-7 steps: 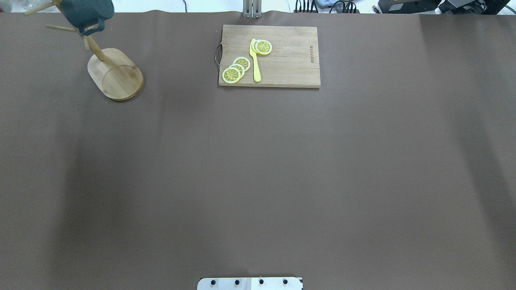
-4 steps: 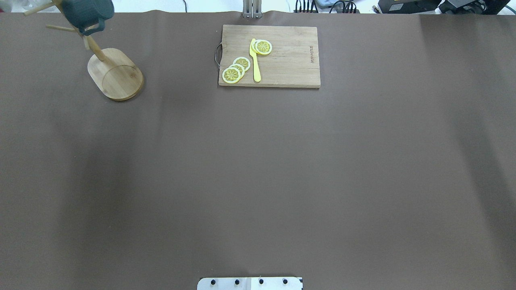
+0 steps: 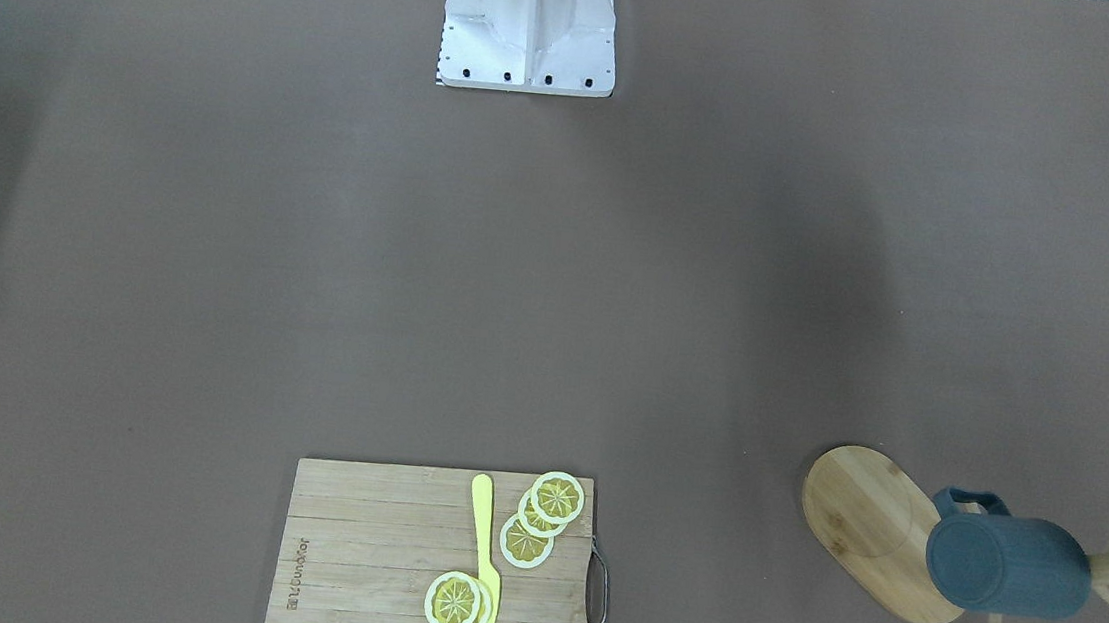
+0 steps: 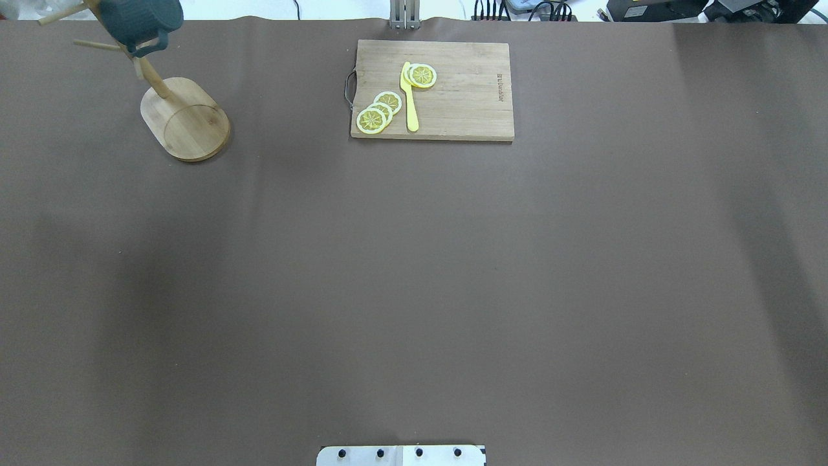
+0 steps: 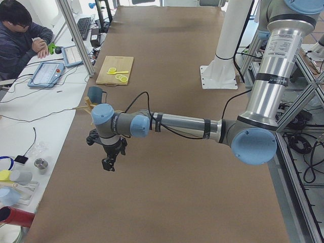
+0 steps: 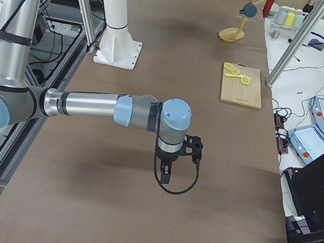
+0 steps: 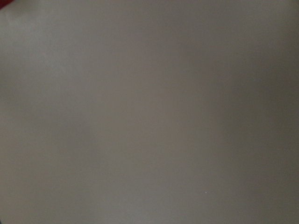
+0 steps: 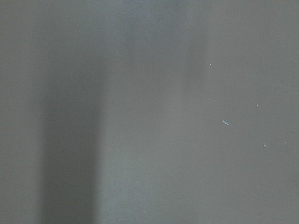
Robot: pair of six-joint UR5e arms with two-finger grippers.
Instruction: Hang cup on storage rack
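At the far left, the storage rack (image 4: pixel 187 120) stands on its flat oval base. The cup (image 4: pixel 139 19) hangs high beside the central post, clear of the surface (image 4: pixel 414 291). In the front-facing view the cup lies on its side with its curved side towards the camera and its loop handle next to the post. I judge that the handle is threaded on a peg, though the contact itself is hidden. So the hanging step seems done, and the next move only needs the arms to keep away from the light rack.

The rack is pale bamboo with a fine grain and thin round pegs. The cup is a matte dark blue-grey cylinder. The surface has a dull brown covering with soft wrinkles.

In the middle, a rectangular cutting board (image 4: pixel 446 97) of bamboo strips carries lemon slices (image 4: pixel 372 120) and a yellow knife (image 4: pixel 409 103), which looks like smooth plastic.

The left tool (image 5: pixel 108 163) hangs over the bare surface, and the right tool (image 6: pixel 165 176) hangs well apart from the rack. Both show only in the side views, so I cannot tell whether their fingers are spread or pressed together.
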